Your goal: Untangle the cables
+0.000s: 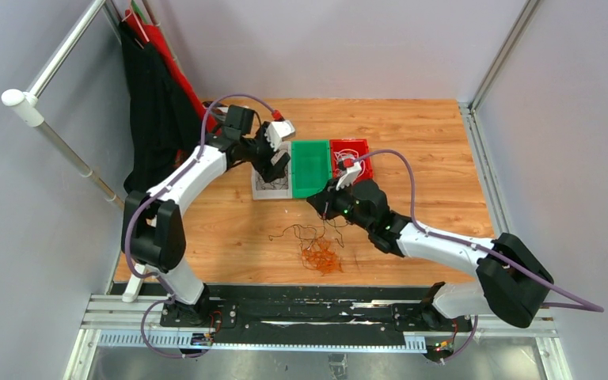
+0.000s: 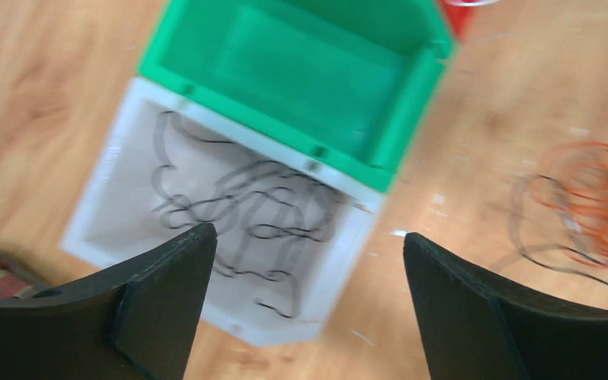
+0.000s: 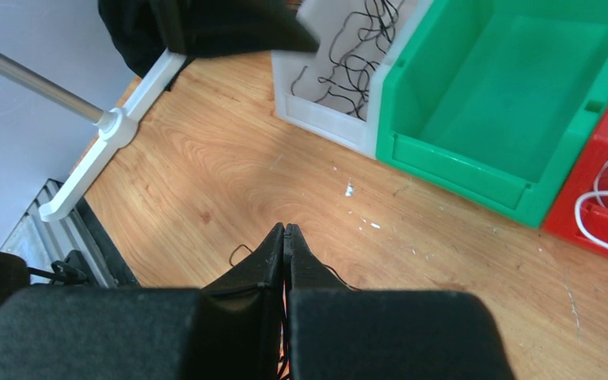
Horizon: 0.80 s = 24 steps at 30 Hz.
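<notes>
A tangle of orange and black cables (image 1: 321, 255) lies on the wooden table in front of the bins. My right gripper (image 1: 324, 207) hangs above it, shut on a thin black cable (image 3: 241, 252) that crosses one finger and runs into the closed jaws (image 3: 284, 229); black strands hang down to the pile. My left gripper (image 1: 277, 170) is open and empty over the white bin (image 2: 99, 226), which holds loose black cables (image 2: 261, 210). The orange tangle also shows at the right edge of the left wrist view (image 2: 602, 202).
A green bin (image 1: 310, 166), with nothing inside, stands between the white bin (image 1: 263, 190) and a red bin (image 1: 351, 158) holding white cable (image 3: 606, 210). A black and red cloth (image 1: 154, 111) hangs on a white rail (image 1: 55, 131) at the left.
</notes>
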Each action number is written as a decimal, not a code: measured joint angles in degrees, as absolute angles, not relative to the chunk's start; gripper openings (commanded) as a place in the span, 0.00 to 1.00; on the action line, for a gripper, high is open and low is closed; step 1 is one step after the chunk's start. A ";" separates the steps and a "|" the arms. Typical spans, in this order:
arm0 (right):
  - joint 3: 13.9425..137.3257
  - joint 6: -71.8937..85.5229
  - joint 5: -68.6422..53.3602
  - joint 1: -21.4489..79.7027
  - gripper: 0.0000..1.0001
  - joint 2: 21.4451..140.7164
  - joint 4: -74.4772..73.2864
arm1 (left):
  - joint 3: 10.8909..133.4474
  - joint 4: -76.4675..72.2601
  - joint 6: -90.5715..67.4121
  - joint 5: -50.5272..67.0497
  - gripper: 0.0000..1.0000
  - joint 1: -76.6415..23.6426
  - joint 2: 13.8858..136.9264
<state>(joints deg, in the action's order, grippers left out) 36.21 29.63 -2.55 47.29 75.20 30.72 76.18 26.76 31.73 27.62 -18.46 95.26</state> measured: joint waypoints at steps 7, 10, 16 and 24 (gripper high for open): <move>45.63 30.70 -3.44 46.30 0.01 75.33 28.77 | 70.41 37.15 32.21 45.17 0.98 -18.83 80.71; 49.65 32.40 -3.36 46.30 0.01 75.96 28.77 | 68.49 39.00 30.87 50.22 0.98 -20.99 75.68; 55.75 36.73 -1.65 46.33 0.01 79.05 27.35 | 64.31 35.20 25.28 50.26 0.96 -27.31 74.37; 58.94 40.07 0.75 46.76 0.01 79.99 25.21 | 61.12 26.09 13.28 51.57 0.75 -27.57 74.02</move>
